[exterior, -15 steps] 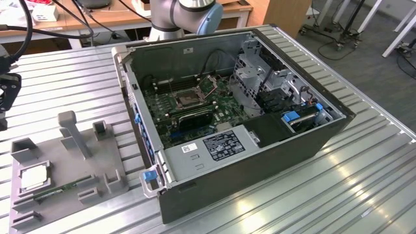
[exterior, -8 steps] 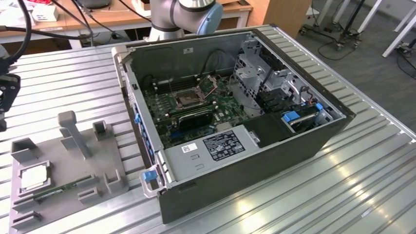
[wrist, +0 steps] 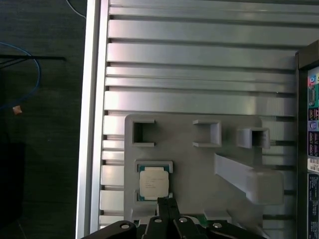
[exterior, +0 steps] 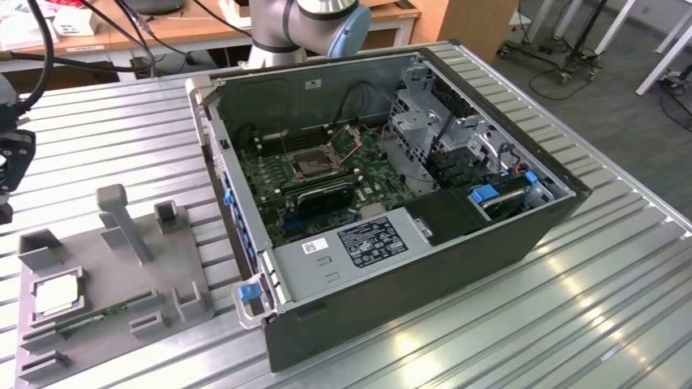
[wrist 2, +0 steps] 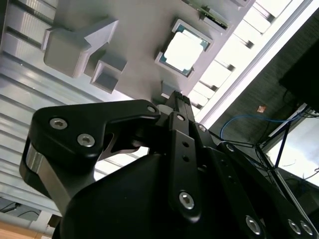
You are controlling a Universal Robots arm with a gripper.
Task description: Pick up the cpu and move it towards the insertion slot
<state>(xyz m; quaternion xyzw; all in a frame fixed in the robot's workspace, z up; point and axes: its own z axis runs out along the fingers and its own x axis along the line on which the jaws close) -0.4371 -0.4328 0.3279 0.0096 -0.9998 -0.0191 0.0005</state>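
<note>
The cpu [exterior: 57, 296] [wrist 2: 183, 50] [wrist: 153, 182], a small square chip with a pale metal top, lies flat in a recess of the grey holder plate [exterior: 113, 275] at the exterior view's lower left. My black gripper [exterior: 6, 207] [wrist 2: 175, 95] [wrist: 166, 202] hangs above that plate at the exterior view's left edge, well clear of the chip. Its fingertips meet with nothing between them. The insertion slot [exterior: 306, 164], a silver-framed square socket, sits on the green board inside the open computer case [exterior: 540, 235], far from the gripper.
A thin green memory stick [exterior: 103, 316] [wrist 2: 214, 17] lies on the holder plate beside the cpu. Grey posts and blocks [exterior: 121, 219] [wrist: 249, 177] rise from that plate. The ribbed metal table [exterior: 519, 324] ends close to the plate, with dark floor and cables beyond [wrist: 30, 99].
</note>
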